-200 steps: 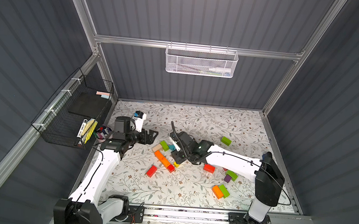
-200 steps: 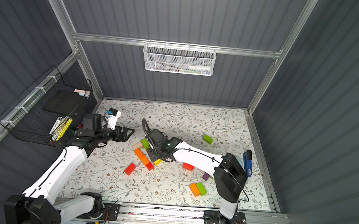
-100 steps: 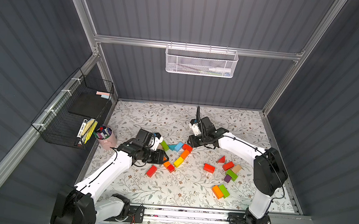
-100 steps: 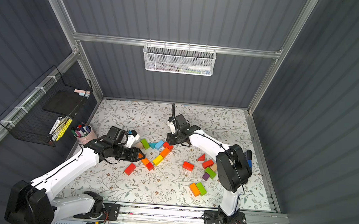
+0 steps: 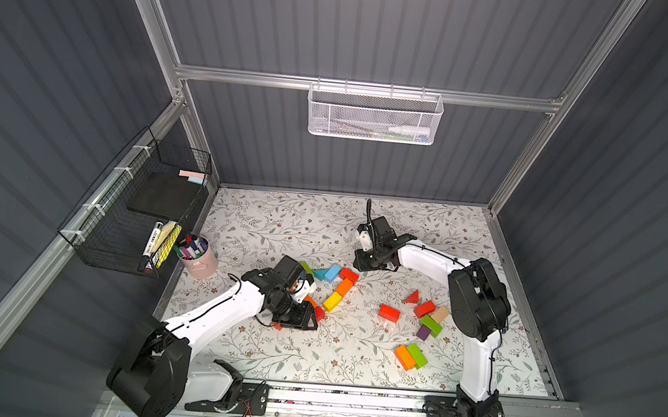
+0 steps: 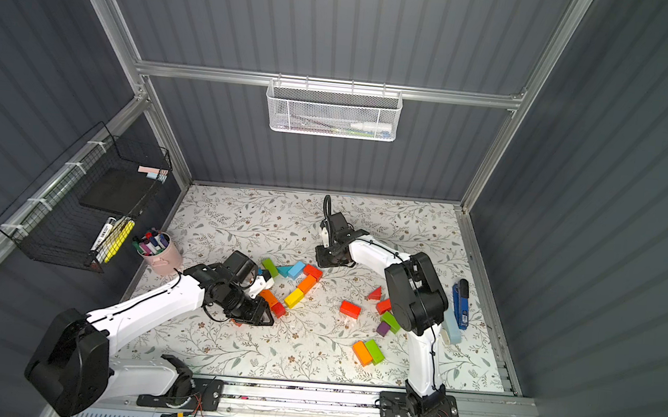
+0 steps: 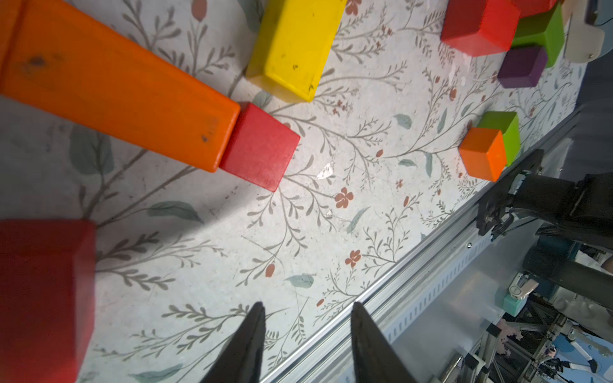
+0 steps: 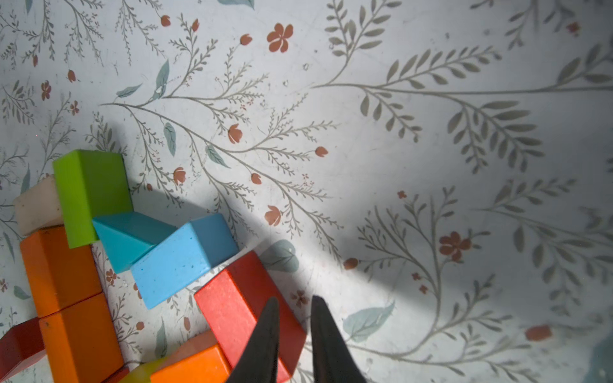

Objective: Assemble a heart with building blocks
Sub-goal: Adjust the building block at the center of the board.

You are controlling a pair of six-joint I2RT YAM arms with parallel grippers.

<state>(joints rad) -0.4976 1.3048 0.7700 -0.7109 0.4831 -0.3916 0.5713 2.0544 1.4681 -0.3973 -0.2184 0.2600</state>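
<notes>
The building blocks form a bent chain mid-table in both top views: green (image 5: pixel 306 267), teal wedge (image 5: pixel 319 274), blue (image 5: pixel 333 273), red brick (image 5: pixel 349 275), orange (image 5: pixel 344 287), yellow (image 5: pixel 332 301), red cube (image 5: pixel 319 313). My left gripper (image 5: pixel 308 323) hovers low by the red cube (image 7: pixel 260 146) and long orange brick (image 7: pixel 116 89). Its jaws (image 7: pixel 306 308) stand open on nothing, with a red block (image 7: pixel 43 298) beside them. My right gripper (image 5: pixel 369 263) sits just behind the red brick (image 8: pixel 245 298), jaws (image 8: pixel 293 303) a narrow gap apart and empty.
Loose blocks lie to the right: a red brick (image 5: pixel 389 313), a red wedge (image 5: pixel 412 297), a green-purple cluster (image 5: pixel 431 325), an orange-green pair (image 5: pixel 405 357). A pink marker cup (image 5: pixel 197 261) stands at the left edge, a blue stapler (image 6: pixel 461 303) at the right. The metal rail (image 7: pixel 431 265) borders the front.
The left arm swung in from the back left to the chain's near end. The right arm drew back from the middle to behind the red brick. More bricks stand in the chain.
</notes>
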